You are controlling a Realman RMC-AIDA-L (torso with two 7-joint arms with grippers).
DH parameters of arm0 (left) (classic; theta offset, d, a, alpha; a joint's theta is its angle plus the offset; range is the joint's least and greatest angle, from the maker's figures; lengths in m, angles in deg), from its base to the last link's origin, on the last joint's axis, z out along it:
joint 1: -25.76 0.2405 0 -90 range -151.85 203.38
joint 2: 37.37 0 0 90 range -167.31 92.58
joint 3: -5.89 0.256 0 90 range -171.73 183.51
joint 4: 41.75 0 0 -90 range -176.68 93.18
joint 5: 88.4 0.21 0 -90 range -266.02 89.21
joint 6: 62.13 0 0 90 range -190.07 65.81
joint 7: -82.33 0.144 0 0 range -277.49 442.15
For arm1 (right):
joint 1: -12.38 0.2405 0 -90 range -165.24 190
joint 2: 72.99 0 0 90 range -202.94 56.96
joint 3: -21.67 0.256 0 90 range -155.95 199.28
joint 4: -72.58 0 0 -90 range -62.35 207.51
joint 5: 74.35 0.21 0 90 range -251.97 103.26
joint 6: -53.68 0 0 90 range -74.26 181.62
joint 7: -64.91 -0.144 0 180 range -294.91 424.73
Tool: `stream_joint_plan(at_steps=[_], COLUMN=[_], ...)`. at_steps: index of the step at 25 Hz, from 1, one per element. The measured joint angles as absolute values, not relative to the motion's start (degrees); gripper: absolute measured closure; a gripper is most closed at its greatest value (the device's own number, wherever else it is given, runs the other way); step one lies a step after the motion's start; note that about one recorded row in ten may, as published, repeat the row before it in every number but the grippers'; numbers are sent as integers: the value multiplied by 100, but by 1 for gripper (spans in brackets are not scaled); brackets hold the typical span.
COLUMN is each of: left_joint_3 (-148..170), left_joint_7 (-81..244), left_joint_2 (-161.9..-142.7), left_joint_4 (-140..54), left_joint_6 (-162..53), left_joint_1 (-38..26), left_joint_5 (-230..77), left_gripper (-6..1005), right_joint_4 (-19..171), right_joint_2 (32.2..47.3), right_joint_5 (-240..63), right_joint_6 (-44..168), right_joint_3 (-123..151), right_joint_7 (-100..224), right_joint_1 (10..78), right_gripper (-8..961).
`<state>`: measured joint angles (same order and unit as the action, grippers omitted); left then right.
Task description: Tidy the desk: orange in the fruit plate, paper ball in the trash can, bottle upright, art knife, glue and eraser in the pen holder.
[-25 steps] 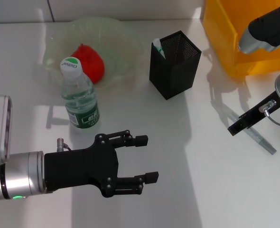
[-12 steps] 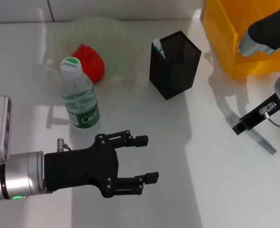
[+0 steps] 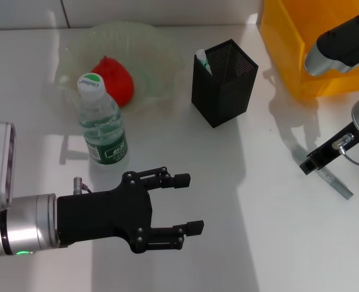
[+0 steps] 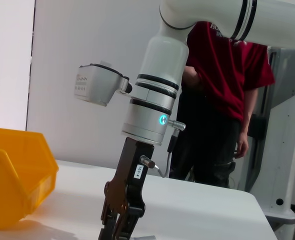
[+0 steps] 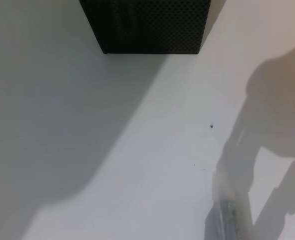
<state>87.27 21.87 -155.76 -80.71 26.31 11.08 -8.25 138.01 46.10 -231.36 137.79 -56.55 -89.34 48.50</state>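
The grey art knife lies on the white desk at the right; its end also shows in the right wrist view. My right gripper hangs right over the knife's far end and also shows in the left wrist view. My left gripper is open and empty above the desk's front. The water bottle stands upright. A red-orange fruit lies in the pale green plate. The black mesh pen holder holds a white and green item. Paper ball and eraser are out of view.
A yellow bin stands at the back right, behind my right arm. The pen holder's base shows in the right wrist view. A person in a red shirt stands beyond the desk.
My right gripper has shifted a little to the right, along the art knife. The left arm and the desk's objects have not moved.
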Motion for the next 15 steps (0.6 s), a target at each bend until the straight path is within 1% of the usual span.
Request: stream_joint_plan(at_steps=[6, 10, 15], left_joint_3=[8728, 8728, 8728], left_joint_7=[2181, 2175, 2154], left_joint_2=[-15576, -15576, -15576], left_joint_4=[-8083, -8090, -8104], left_joint_6=[2628, 2628, 2632], left_joint_1=[1108, 1109, 1108], left_joint_5=[-825, -824, -825], left_gripper=[216, 216, 216], right_joint_4=[13600, 13665, 14393], right_joint_2=[4609, 4610, 4615], right_joint_5=[-23140, -23130, -23043], right_joint_6=[13757, 13769, 13940], right_joint_3=[-5655, -5637, -5380], right_joint_7=[-8859, -8817, -8782], right_joint_1=[4912, 4896, 4681], right_gripper=[720, 764, 809])
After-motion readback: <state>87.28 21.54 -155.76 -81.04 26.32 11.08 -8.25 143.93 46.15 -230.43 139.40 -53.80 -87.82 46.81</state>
